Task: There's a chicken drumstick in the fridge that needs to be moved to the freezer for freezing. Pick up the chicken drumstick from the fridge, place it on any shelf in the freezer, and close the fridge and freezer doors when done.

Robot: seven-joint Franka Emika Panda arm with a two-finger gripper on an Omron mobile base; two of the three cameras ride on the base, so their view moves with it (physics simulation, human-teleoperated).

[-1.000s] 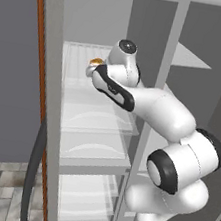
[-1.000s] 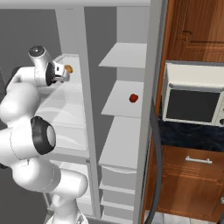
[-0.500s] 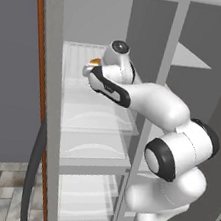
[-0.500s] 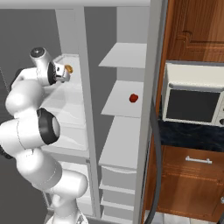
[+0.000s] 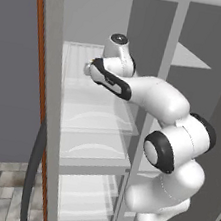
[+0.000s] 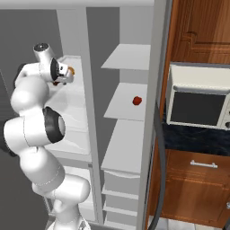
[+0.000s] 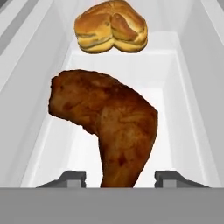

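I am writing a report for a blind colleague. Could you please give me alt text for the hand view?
A brown chicken drumstick lies on a white shelf, its narrow end pointing down between the two dark fingertips of the gripper, which stand apart on either side of it. Beyond the drumstick, further along the shelf, sits a golden bread roll.

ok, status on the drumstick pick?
Jaws open, either side of the brown roasted chicken drumstick on the white fridge shelf. Not gripped yet. Golden bread roll sits beyond it, out of the way.
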